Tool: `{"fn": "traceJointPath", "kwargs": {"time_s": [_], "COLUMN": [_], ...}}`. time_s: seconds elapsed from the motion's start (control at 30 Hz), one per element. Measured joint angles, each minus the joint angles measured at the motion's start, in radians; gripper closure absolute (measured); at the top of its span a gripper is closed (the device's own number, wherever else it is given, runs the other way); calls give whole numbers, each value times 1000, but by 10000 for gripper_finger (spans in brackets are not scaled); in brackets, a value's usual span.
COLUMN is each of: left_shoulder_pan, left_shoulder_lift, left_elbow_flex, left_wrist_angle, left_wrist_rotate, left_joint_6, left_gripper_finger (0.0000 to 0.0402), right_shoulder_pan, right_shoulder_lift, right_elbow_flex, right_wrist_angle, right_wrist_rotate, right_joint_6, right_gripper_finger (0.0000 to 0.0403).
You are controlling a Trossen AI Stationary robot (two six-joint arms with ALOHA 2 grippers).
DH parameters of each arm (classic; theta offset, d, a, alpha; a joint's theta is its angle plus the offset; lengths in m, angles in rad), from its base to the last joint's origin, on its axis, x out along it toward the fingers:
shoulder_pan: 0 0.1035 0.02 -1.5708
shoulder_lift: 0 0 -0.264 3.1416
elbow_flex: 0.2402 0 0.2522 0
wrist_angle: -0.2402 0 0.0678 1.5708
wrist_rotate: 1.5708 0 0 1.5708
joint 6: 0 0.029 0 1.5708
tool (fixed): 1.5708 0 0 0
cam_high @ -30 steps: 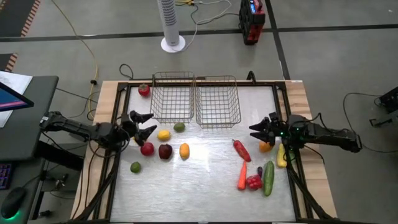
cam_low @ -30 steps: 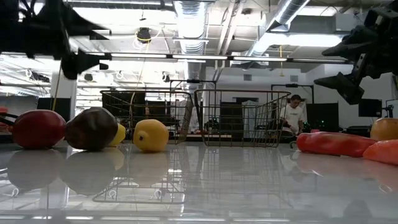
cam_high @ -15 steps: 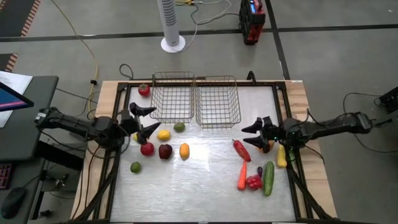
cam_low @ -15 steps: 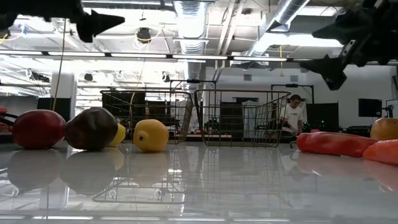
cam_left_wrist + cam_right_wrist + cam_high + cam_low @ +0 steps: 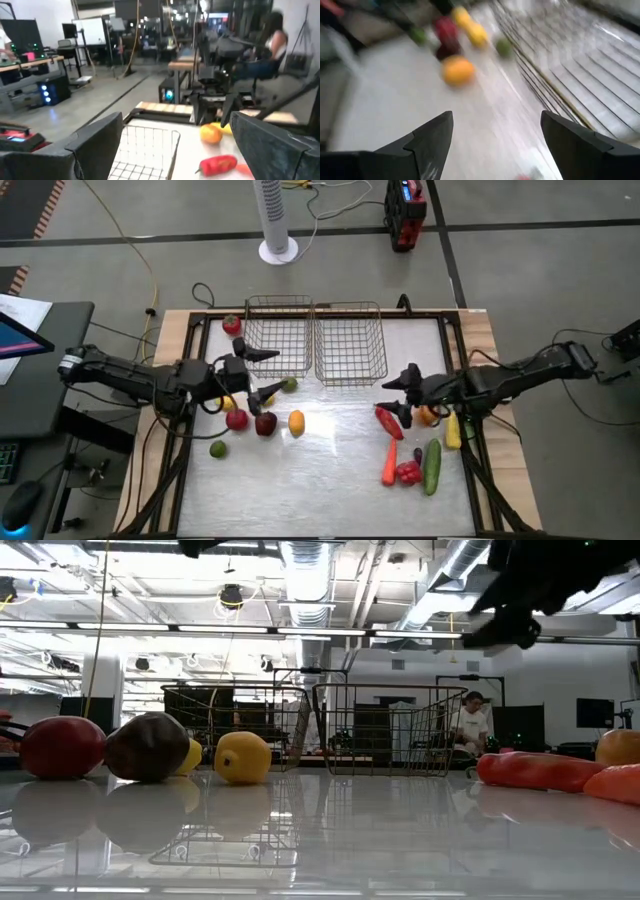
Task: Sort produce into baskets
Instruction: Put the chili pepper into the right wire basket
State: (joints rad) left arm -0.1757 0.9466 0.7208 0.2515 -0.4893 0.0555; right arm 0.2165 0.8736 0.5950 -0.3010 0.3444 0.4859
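The produce lies loose on the table. On the left are a red apple [image 5: 236,419], a dark apple [image 5: 265,423], an orange [image 5: 296,421], two lemons [image 5: 262,396] and two limes [image 5: 288,384] [image 5: 218,448]. On the right are a red chili [image 5: 388,423], a carrot [image 5: 389,462] and a cucumber [image 5: 431,466]. Two wire baskets [image 5: 278,335] [image 5: 350,342] stand side by side at the far edge. My left gripper [image 5: 266,375] hovers open above a lemon. My right gripper [image 5: 403,393] hovers open above the chili's far end. Neither holds anything.
A red fruit [image 5: 231,325] lies left of the baskets. An orange [image 5: 428,416], a yellow piece [image 5: 452,430] and red berries [image 5: 408,472] lie near the right edge. Bare table spreads across the near middle [image 5: 320,480]. A person [image 5: 468,730] sits in the room beyond.
Both arms have risen and reached in toward the table's middle, the left gripper going right to above a lemon, the right gripper going left to above the chili. Both wrists have rolled. Both grippers stayed open. No produce has moved.
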Motion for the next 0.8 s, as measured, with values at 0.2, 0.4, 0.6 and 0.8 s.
{"fn": "traceJointPath", "kwargs": {"time_s": [0.2,0.4,0.6,0.8], "left_shoulder_pan": [-23,-71,-133,-166], "left_shoulder_lift": [5,-67,-147,-164], "left_elbow_flex": [24,24,24,23], "left_wrist_angle": [-49,-128,-240,-349], "left_wrist_rotate": [-46,-104,-195,-263], "left_joint_6": [50,52,19,-23], "left_gripper_finger": [45,45,45,45], "right_shoulder_pan": [10,-33,-55,-53], "right_shoulder_lift": [160,296,448,566], "right_elbow_flex": [142,231,327,337], "right_wrist_angle": [-224,-307,-560,-591], "right_wrist_rotate": [16,-168,-193,-225], "right_joint_6": [45,98,194,222], "right_gripper_finger": [75,75,81,107]}}
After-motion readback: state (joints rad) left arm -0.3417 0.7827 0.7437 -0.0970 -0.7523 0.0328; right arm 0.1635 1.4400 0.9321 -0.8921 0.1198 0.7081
